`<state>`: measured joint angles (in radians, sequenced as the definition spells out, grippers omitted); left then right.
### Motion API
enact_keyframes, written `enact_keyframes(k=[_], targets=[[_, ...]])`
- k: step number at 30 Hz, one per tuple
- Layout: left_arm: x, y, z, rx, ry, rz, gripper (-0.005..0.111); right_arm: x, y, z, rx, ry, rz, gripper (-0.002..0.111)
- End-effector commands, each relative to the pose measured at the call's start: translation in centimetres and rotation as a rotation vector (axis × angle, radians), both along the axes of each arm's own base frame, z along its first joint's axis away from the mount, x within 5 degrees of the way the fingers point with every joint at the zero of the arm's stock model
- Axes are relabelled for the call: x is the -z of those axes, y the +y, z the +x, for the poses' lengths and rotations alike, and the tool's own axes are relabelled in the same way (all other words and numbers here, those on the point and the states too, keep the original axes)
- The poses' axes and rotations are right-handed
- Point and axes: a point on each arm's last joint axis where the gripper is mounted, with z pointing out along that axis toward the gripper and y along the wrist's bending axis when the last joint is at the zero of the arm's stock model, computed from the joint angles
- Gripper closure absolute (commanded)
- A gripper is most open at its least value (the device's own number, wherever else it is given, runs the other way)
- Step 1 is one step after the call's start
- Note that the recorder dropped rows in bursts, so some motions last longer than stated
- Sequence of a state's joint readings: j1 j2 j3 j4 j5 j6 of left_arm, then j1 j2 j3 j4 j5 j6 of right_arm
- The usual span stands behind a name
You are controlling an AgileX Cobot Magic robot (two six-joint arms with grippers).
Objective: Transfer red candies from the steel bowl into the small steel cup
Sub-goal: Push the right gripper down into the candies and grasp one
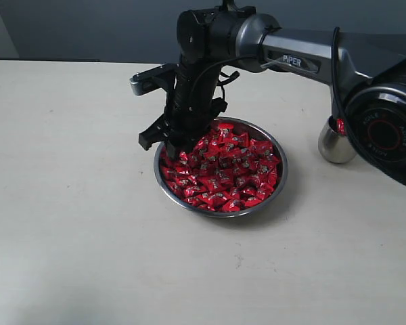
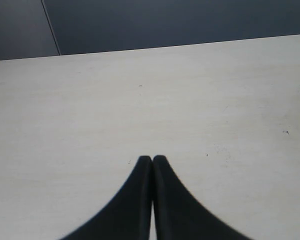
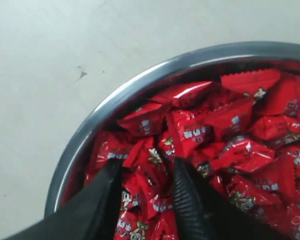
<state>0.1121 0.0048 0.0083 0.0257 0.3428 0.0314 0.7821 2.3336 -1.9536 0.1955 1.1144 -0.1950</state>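
Two black fingers [image 3: 107, 195] of the right gripper [image 3: 149, 165] fill the near edge of the right wrist view, jaws part open, their tips set down among the red candies [image 3: 230, 150] just inside the rim of the steel bowl [image 3: 90, 120]. Several wrapped candies lie in the gap between the tips; whether either tip presses on one cannot be told, and none is lifted clear of the heap.

From the exterior view, the right gripper [image 1: 168, 143] points almost straight down at the bowl's far left edge, its black wrist standing over the rim. The grey arm [image 1: 298, 57] behind it stretches away to the right, passing above and beyond the bowl. The steel bowl [image 1: 220, 213] sits on a pale table [image 1: 68, 237], and the red candies [image 1: 223, 176] cover its floor in a shiny layer reaching nearly to the rim, each wrapper carrying small silver-white marks.

The small steel cup [image 1: 335, 145] stands upright on the table to the right of the bowl, near it but not touching, partly hidden behind the arm's large dark joint and a black cable. A spot of red shows at the cup's mouth.

The left gripper [image 2: 152, 159] appears only in its own wrist view, jaws pressed together with nothing between them, over bare table apart from the bowl.
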Motion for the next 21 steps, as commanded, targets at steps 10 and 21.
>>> enact_keyframes(k=[10, 21], targets=[[-0.4, 0.0, 0.0, 0.004, -0.022, 0.002, 0.106, 2.3, 0.0, 0.1, -0.014, 0.034, -0.047, 0.074], [-0.4, 0.0, 0.0, 0.004, -0.022, 0.002, 0.106, 2.3, -0.1, 0.1, -0.018, 0.034, -0.055, 0.075]])
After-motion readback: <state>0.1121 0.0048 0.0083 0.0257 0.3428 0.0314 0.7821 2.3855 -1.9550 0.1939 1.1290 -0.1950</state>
